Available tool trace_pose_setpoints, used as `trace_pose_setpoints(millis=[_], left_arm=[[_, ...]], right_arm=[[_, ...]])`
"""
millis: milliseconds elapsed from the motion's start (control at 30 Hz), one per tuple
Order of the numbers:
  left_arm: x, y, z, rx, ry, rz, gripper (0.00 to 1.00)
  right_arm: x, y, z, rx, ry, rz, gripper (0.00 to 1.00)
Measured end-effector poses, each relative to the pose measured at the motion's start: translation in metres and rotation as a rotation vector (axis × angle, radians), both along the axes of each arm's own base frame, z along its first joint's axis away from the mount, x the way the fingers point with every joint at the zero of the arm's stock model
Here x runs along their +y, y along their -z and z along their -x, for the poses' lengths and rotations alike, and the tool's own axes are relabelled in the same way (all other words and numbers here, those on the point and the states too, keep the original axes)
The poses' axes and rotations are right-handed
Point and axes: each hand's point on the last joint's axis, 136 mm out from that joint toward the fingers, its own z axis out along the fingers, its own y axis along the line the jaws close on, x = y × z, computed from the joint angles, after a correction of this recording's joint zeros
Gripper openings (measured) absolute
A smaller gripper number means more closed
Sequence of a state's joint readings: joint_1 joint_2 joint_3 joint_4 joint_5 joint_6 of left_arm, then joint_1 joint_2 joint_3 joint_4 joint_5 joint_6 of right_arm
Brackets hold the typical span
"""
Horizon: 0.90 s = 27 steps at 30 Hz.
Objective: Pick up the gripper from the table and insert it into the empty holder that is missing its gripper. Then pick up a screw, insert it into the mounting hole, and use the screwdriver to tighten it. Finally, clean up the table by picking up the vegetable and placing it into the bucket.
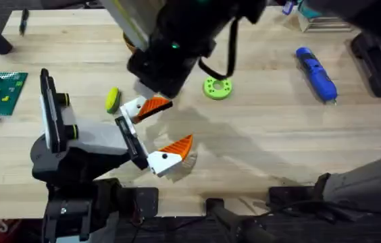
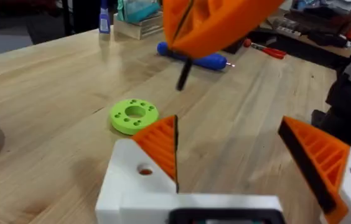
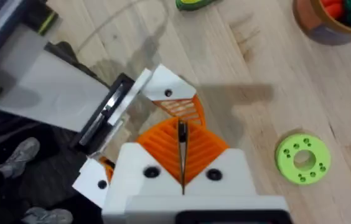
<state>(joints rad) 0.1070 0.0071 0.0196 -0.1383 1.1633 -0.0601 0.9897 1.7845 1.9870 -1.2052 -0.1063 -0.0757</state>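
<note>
Lowering the screw (image 2: 183,73) into the holder (image 2: 129,186) looks like the step in hand. The right gripper (image 3: 182,155) hangs just above the holder, pads pinched on the thin dark screw. The left gripper (image 2: 238,155) stands spread wide, and the orange fingertip (image 2: 160,146) sits seated on the holder. Best to keep the screw upright, centre it over the holder's hole (image 2: 145,169), then descend slowly. The screwdriver (image 1: 317,74) lies well apart from the holder.

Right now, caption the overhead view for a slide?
Right tool hovers over left tool's orange-tipped white fingers; green disc and blue screwdriver lie beyond.
</note>
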Motion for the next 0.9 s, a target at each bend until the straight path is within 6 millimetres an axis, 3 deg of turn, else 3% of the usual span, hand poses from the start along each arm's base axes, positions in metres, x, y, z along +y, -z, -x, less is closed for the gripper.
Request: trace_pose_setpoints(millis=[500,767,900], left_arm=[[0.0,0.0,0.0,0.0,0.0,0.0,0.985],[0.0,0.0,0.0,0.0,0.0,0.0,0.986],[0.0,0.0,0.0,0.0,0.0,0.0,0.986]], right_arm=[[0.036,0.008,0.019,-0.059,-0.088,0.036,0.007],[0.04,0.031,0.008,-0.085,-0.083,0.106,0.007],[0.043,0.033,0.002,-0.108,-0.073,0.106,0.007]])
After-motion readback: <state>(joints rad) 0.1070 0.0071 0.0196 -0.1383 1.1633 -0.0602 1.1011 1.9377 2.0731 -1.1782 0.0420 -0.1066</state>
